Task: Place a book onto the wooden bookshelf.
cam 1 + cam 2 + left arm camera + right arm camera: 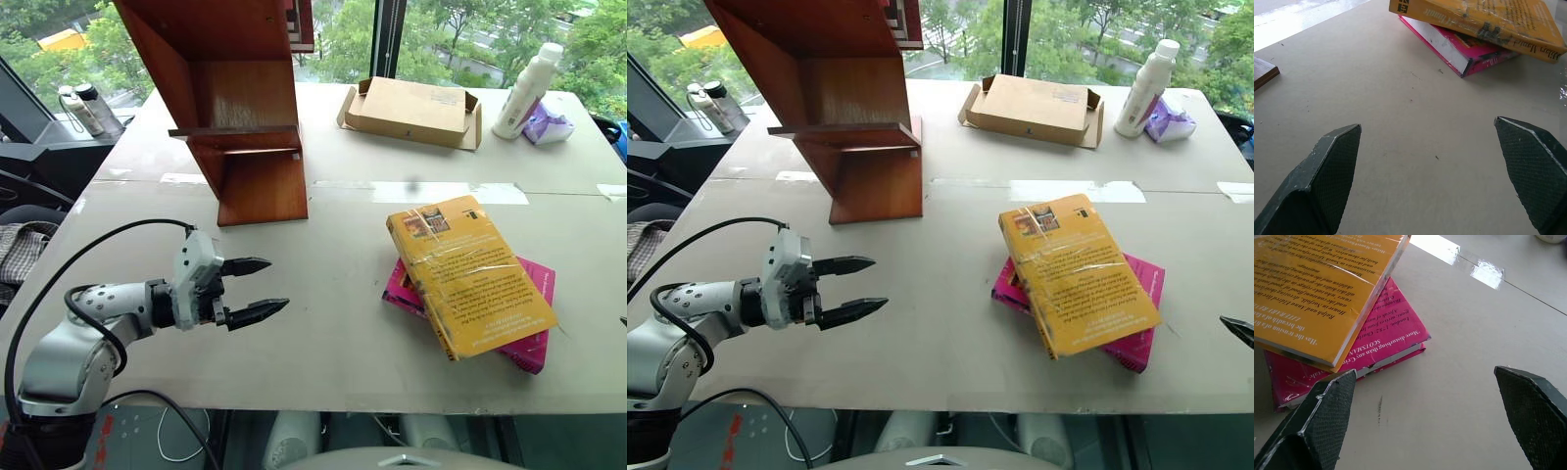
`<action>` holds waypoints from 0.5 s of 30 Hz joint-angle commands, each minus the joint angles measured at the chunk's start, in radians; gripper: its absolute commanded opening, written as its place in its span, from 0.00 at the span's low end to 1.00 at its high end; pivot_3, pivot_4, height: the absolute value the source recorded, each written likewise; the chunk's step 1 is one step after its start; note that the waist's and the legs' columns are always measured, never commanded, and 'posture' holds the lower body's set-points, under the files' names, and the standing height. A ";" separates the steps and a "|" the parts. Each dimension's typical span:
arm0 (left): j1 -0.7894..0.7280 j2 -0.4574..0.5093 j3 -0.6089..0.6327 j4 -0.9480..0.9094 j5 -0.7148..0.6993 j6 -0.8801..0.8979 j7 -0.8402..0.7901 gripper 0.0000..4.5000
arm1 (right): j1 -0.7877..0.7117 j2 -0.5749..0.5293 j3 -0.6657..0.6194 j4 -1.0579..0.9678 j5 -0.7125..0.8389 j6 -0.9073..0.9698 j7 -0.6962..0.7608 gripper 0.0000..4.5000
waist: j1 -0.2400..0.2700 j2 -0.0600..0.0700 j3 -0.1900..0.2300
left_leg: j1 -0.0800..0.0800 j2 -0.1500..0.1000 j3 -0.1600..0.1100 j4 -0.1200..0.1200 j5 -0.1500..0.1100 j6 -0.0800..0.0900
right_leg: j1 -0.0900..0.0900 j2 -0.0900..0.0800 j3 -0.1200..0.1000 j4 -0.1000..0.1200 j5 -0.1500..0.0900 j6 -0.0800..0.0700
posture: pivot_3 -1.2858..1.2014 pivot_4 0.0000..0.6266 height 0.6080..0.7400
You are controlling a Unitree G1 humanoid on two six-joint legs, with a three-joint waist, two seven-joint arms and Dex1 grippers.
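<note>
The book [468,274], thick, yellow and in glossy wrap, lies flat and askew on a thinner pink book [537,282] at the table's right. At the back left stands the wooden bookshelf [235,108], reddish-brown with a slanted side and a horizontal board. My left gripper [278,284] hovers open over the bare table in front of the shelf, well left of the books, pointing toward them. My right gripper [1425,371] is open too, just right of the two books; its wrist view shows the yellow book [1327,284] on the pink one [1386,333]. Nothing is between either pair of fingers.
A flat cardboard box [411,110] lies at the back, with a white bottle [527,90] and a purple packet [547,125] to its right. A strip of tape [431,192] crosses the table behind the books. The table's front edge [343,403] runs close below the books.
</note>
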 commanded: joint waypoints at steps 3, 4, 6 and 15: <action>-0.161 -0.061 -0.009 -0.049 -0.072 0.003 0.068 1.00 | -0.081 0.043 0.060 -0.230 0.074 0.114 -0.189 1.00 | 0.008 -0.001 0.000 | 0.000 0.000 -0.001 0.000 0.000 0.000 | 0.000 0.000 -0.001 0.000 0.000 0.000 | 0.52 0.24 0.95; -0.181 -0.072 -0.013 -0.060 -0.089 0.015 0.073 1.00 | -0.100 0.046 0.069 -0.274 0.099 0.165 -0.229 1.00 | 0.007 -0.001 0.000 | 0.000 0.000 -0.001 0.001 0.000 0.000 | 0.000 0.001 -0.001 0.001 0.000 0.000 | 0.52 0.24 0.95; -0.194 -0.085 -0.024 -0.074 -0.091 0.011 0.071 1.00 | -0.143 0.036 0.093 -0.338 0.143 0.266 -0.307 1.00 | 0.007 0.001 -0.001 | 0.000 0.000 0.000 0.002 0.000 0.000 | 0.000 0.001 0.000 0.003 0.000 0.001 | 0.52 0.24 0.95; -0.192 -0.041 -0.067 -0.174 -0.156 0.003 -0.027 1.00 | -0.325 -0.086 0.371 -0.474 0.097 0.555 -0.585 0.45 | 0.010 -0.001 0.000 | -0.001 0.000 0.000 0.001 0.000 0.000 | 0.000 0.007 0.000 0.001 0.001 0.000 | 0.52 0.24 0.95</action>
